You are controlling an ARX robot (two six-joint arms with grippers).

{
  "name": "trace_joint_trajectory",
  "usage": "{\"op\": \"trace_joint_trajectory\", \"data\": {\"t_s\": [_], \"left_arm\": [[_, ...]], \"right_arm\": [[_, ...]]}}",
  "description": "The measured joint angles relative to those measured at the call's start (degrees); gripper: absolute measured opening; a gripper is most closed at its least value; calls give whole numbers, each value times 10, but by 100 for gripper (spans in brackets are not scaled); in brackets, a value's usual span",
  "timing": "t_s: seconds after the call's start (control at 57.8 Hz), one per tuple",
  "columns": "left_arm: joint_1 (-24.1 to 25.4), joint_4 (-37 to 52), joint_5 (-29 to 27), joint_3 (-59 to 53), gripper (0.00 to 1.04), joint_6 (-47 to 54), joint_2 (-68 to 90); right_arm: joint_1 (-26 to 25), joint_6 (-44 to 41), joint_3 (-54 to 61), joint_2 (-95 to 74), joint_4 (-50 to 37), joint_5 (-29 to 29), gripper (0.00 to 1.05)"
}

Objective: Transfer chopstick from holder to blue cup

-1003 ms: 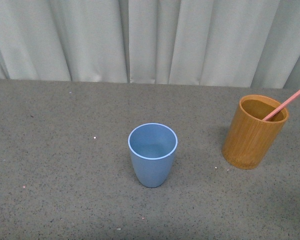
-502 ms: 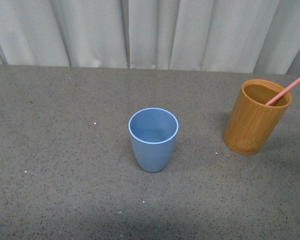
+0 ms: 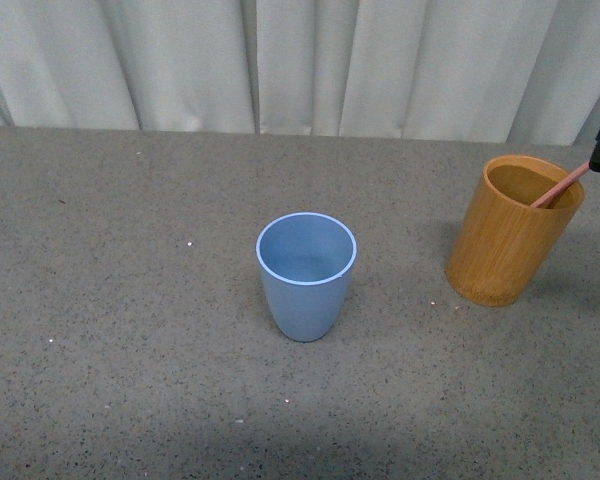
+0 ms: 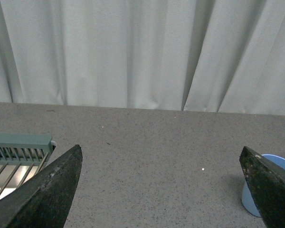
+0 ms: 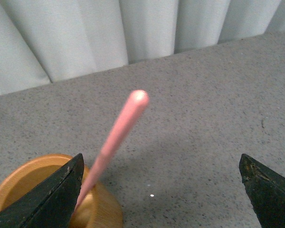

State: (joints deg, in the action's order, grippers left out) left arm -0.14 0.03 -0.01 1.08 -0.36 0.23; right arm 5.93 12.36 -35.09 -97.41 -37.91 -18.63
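Our right fingers [image 5: 45, 199] sit either side of the chopstick [image 5: 116, 133]
We see them apart, like our left fingers [image 4: 40, 197]; the holder [image 3: 508, 240] stands right of the blue cup [image 3: 306, 290] on the tabletop [image 3: 120, 310].

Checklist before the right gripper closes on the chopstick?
1. Right gripper open: ok, jaws wide.
2. Chopstick lined up between the jaws: ok, but close to one finger.
3. Jaws far enough along the chopstick to close: cannot tell.
4. Holder upright: ok.
5. Cup upright and empty: ok.
6. Left gripper open, off the cup: ok.
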Motion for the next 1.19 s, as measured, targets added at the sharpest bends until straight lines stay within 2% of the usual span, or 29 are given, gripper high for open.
{"op": "trace_joint_trajectory", "data": {"t_s": [0.19, 0.848, 0.9, 0.917, 1.194], "left_arm": [[0, 0, 0, 0, 98, 0, 0], [0, 0, 0, 0, 98, 0, 0], [0, 0, 0, 0, 98, 0, 0], [0, 0, 0, 0, 98, 0, 0], [0, 0, 0, 0, 98, 0, 0]], "right_arm": [[23, 13, -38, -20, 7, -5, 95], [40, 36, -117, -129, 20, -49, 94], [40, 37, -119, -134, 20, -53, 88], [40, 38, -120, -137, 19, -55, 83], [44, 42, -120, -146, 6, -53, 40]]}}
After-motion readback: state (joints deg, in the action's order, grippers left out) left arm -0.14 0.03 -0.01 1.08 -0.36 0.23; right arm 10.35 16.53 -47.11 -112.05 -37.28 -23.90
